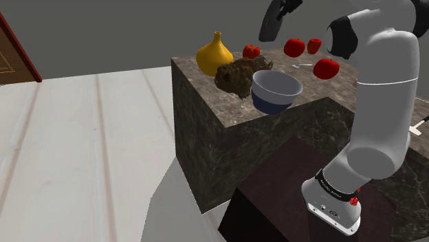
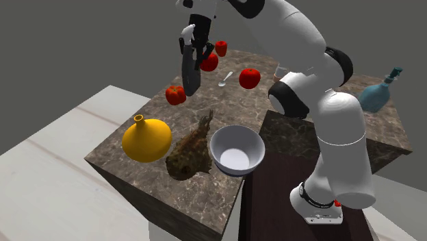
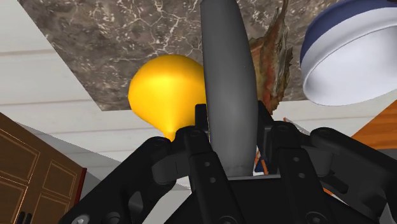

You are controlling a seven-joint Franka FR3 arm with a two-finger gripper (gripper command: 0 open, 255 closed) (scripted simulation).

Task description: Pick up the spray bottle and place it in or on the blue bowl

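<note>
The gripper (image 2: 191, 49) is clamped on a dark grey oblong thing (image 2: 189, 74) above the marble counter (image 2: 239, 104). The blue bowl (image 2: 217, 148) stands at the counter's near edge. A blue spray bottle (image 2: 375, 96) stands well apart, at the second exterior view's right.

White arm (image 1: 385, 89) w/ dark joints, black fingers (image 3: 200, 127), red knob (image 1: 354, 201) nr base.

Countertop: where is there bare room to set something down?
Free: the middle strip of the countertop, between the spoon and red fruits on one side and the brown lump and bowl on the other. Crowded: the edge where yellow vase, brown lump and bowl sit in a row. The jaws clasp a grey object.
</note>
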